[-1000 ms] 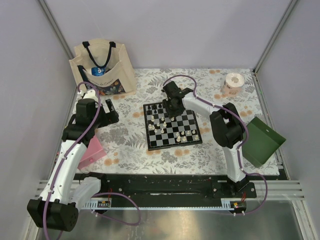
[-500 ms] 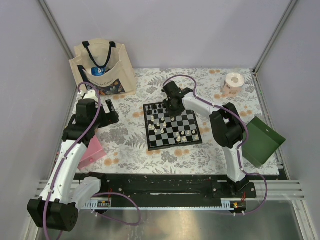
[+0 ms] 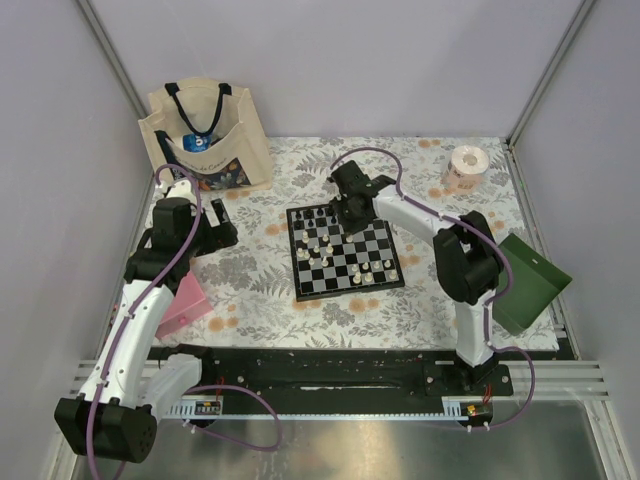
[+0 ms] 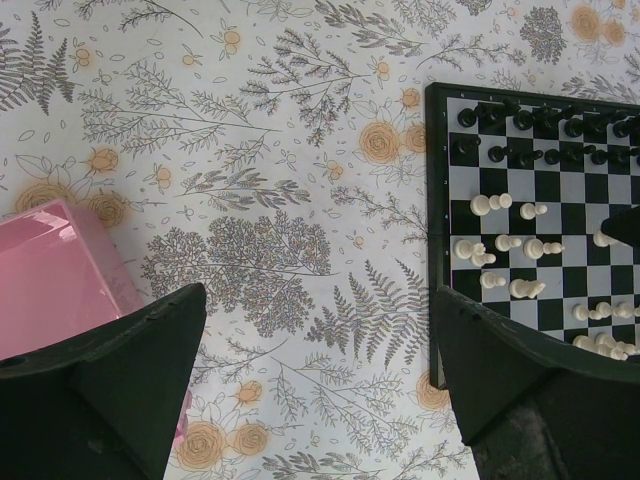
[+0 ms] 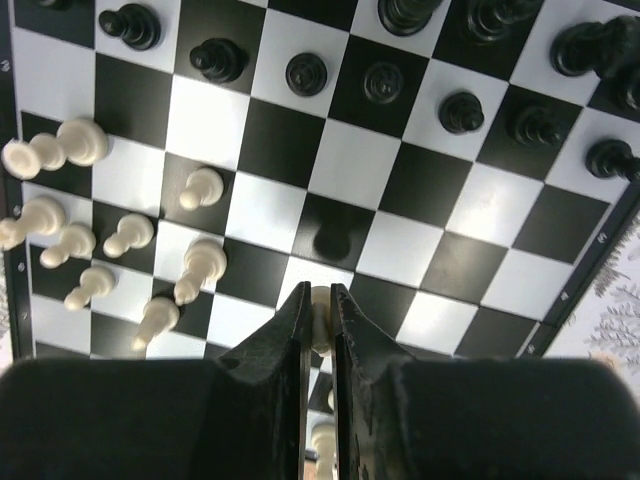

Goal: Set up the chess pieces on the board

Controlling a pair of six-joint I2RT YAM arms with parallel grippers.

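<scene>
Right hand point(image 5: 319, 300) clamps its fingers almost together on one cream-white piece point(image 5: 320, 316), poised over the board point(image 5: 345, 165) at the middle of the table. Black chessmen point(image 5: 306, 73) stand upright along the far rows. White chessmen point(image 5: 105, 240) stand in loose clusters on the middle squares. Left hand point(image 4: 318, 305) hangs spread wide, holding nothing, over the flowered tablecloth point(image 4: 250, 200) between a pink box point(image 4: 50, 270) and the board.

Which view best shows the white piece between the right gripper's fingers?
Right wrist: the white piece sits pinched in the right gripper over the board. In the top external view it shows just below the gripper; the left wrist view misses it.
</scene>
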